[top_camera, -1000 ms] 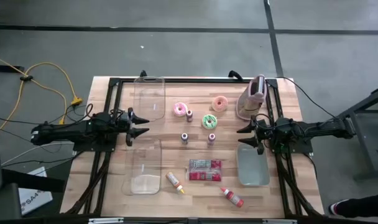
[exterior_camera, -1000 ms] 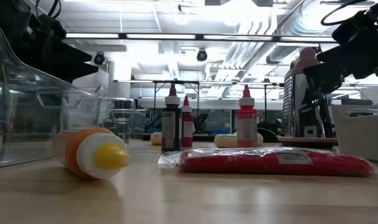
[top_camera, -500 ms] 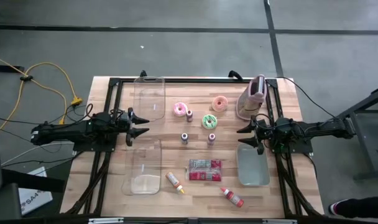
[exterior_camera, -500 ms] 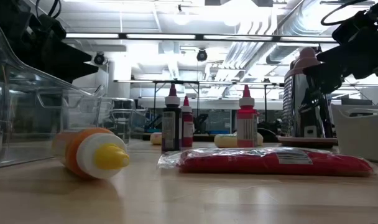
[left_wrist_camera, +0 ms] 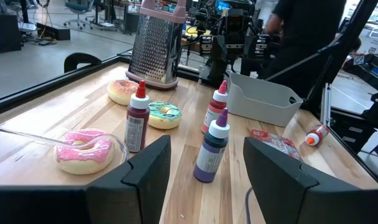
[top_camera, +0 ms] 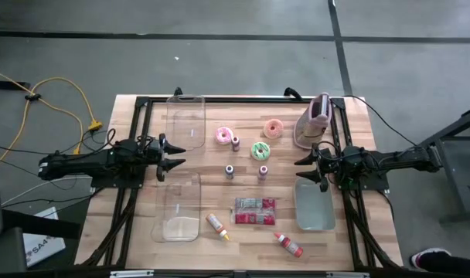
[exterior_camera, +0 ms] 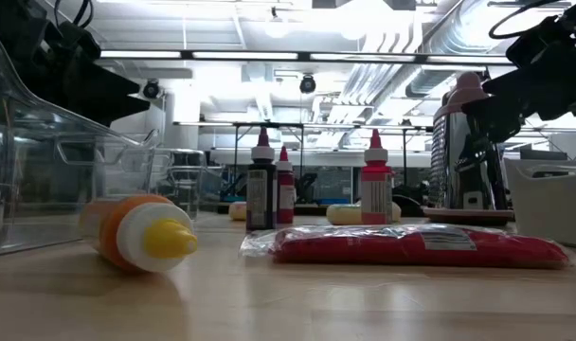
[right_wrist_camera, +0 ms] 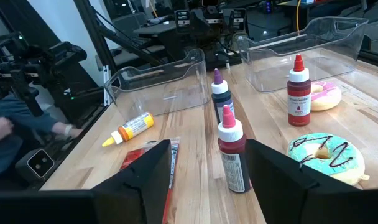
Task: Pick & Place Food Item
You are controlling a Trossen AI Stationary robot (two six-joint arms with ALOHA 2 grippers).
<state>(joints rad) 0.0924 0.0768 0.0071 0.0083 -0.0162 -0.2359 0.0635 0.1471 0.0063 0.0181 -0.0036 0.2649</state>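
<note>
Jaws on both arms stand parted with nothing between them. We note the left gripper (top_camera: 178,157) hovering at the table's left side between the two clear bins, pointing inward; the right gripper (top_camera: 301,168) hovers at the right side, just above the far end of the grey bin (top_camera: 315,210), also pointing inward.

Food candidates: three doughnuts in the far middle of the table (top_camera: 243,235). The pink doughnut (top_camera: 223,137) lies ahead of the left gripper and toward the far edge; in the left wrist view it sits closest, with a dark red bottle (left_wrist_camera: 135,118) just beside it. The green doughnut (top_camera: 260,150) lies ahead of the right gripper, slightly toward the far edge, and fills the near corner of the right wrist view. The orange doughnut (top_camera: 274,127) sits farther back, near the grater (top_camera: 315,121).

We judge no pick has begun. Doughnuts are round, so no long axis constrains approach. The task names no particular item; left arm is nearer pink, right arm nearer green.
</note>
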